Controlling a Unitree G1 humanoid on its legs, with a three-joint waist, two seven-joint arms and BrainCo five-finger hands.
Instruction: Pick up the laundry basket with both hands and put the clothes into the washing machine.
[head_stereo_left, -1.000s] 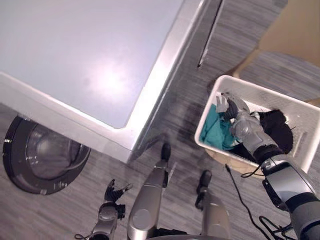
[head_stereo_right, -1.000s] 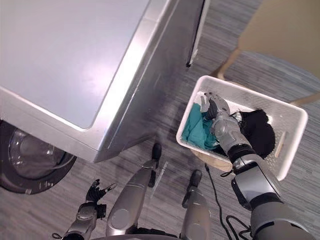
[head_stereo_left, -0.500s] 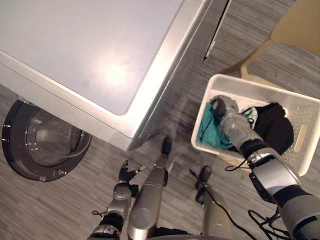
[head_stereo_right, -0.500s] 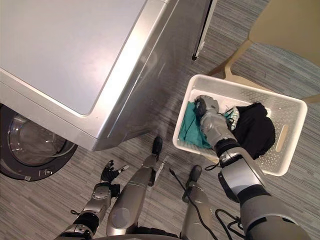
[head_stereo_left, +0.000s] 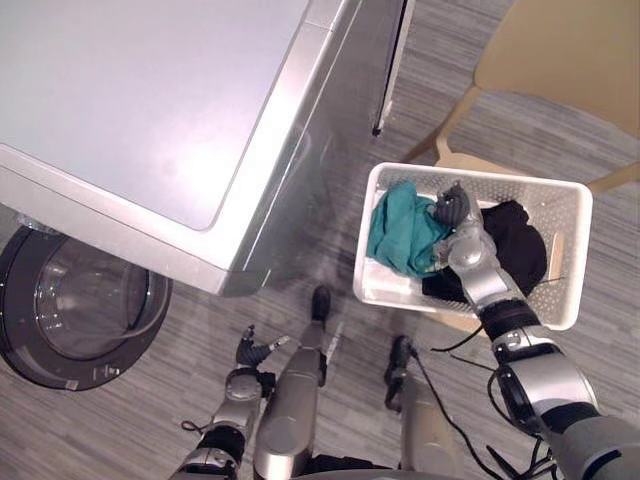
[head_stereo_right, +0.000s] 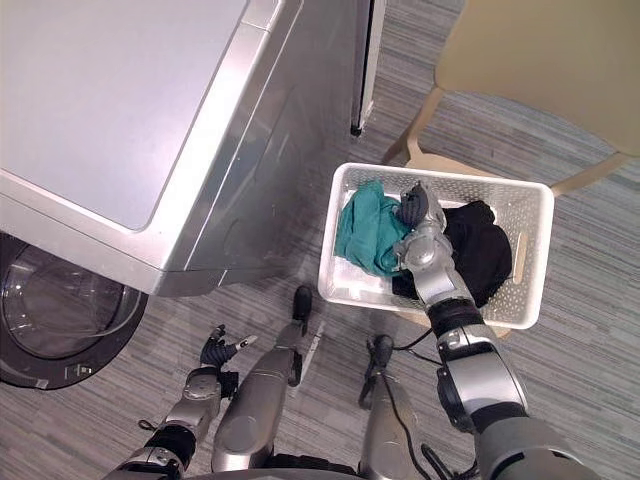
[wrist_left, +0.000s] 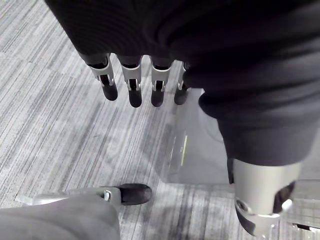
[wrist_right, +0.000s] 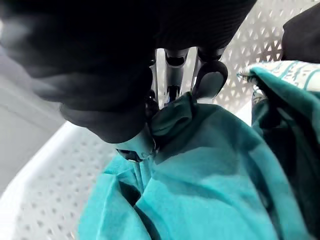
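1. Teal cloth (head_stereo_left: 398, 232) lies in the left half of the white basket (head_stereo_left: 395, 290), w/ black cloth (head_stereo_left: 518, 245) just beside it on the right. The basket sits on a beige chair (head_stereo_left: 560, 50) near the washing machine (head_stereo_left: 150, 90), whose round door (head_stereo_left: 75, 310) stands open at the front.
2. The right hand (head_stereo_left: 462, 235) reaches down inside the basket. Its wrist view shows fingers (wrist_right: 209, 82) and thumb pinched on a raised fold of the teal cloth.
3. The left hand (head_stereo_left: 252, 352) is low over the floor, well apart from the basket. Its fingers (wrist_left: 134, 87) are relaxed and hold nothing.
4. Clothes: soft, light, floppy. A pinch on one fold prob. lifts one piece only, and it will drape, trail and maybe slip. A fuller bunch in the palm would be safer.
5. Basket: stiff perforated plastic, prob. light w/ so little in it. Best taken at the two short ends. A slot handle (head_stereo_left: 556, 248) shows in the right end wall; can't make out the opposite one. An uneven grip could tip it and spill the load.
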